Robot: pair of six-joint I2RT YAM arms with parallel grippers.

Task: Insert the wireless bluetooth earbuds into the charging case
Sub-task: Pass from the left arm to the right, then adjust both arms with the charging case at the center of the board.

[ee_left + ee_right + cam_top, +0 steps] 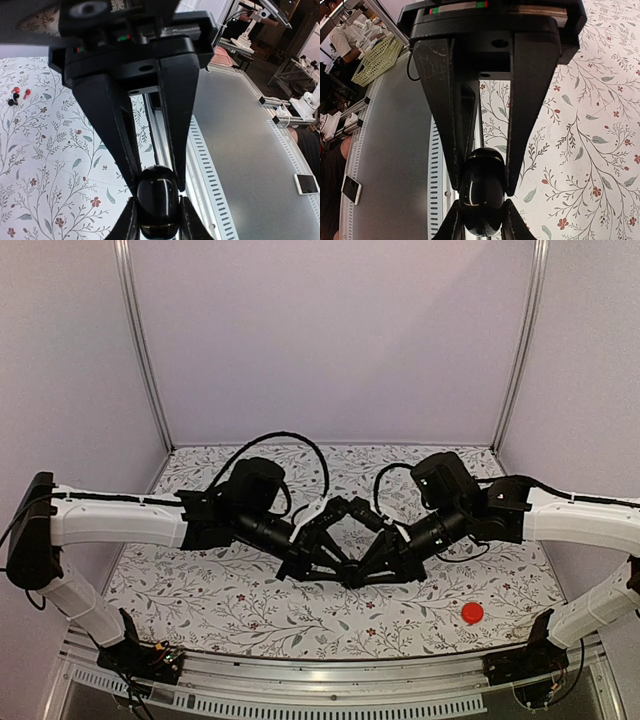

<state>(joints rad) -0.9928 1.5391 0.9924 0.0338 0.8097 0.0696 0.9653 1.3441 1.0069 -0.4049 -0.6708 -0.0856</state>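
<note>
At the upper left of the left wrist view, a few small red and black bits (19, 94) lie on the floral worktop (200, 590). They may be the earbuds, but they are too small to be sure. They sit well apart from everything else.

In the overhead view, the left arm (120, 520) reaches in from the left edge toward the middle of the frame. Its wrist view shows the left jaws clenched on the charging case (157, 200), 1 finger pressing each side of the glossy black pebble.

The case hangs at the centre of the overhead view, where the 2 arms meet, above the near part of the worktop. It is held clear of the surface. In both wrist views it reads as 1 smooth rounded body with no gap showing, so it looks shut.

The right arm (580, 515) comes in from the right edge. The right jaws pinch the same case from the opposite end. Their tips show at the bottom of the left wrist view.

Further right, near the lower right of the overhead view, a flat red disc (472, 613) lies alone.

My reading is that little of the task is done. The case is held by both arms, but it has yet to be opened, and no earbud is held or seated.
</note>
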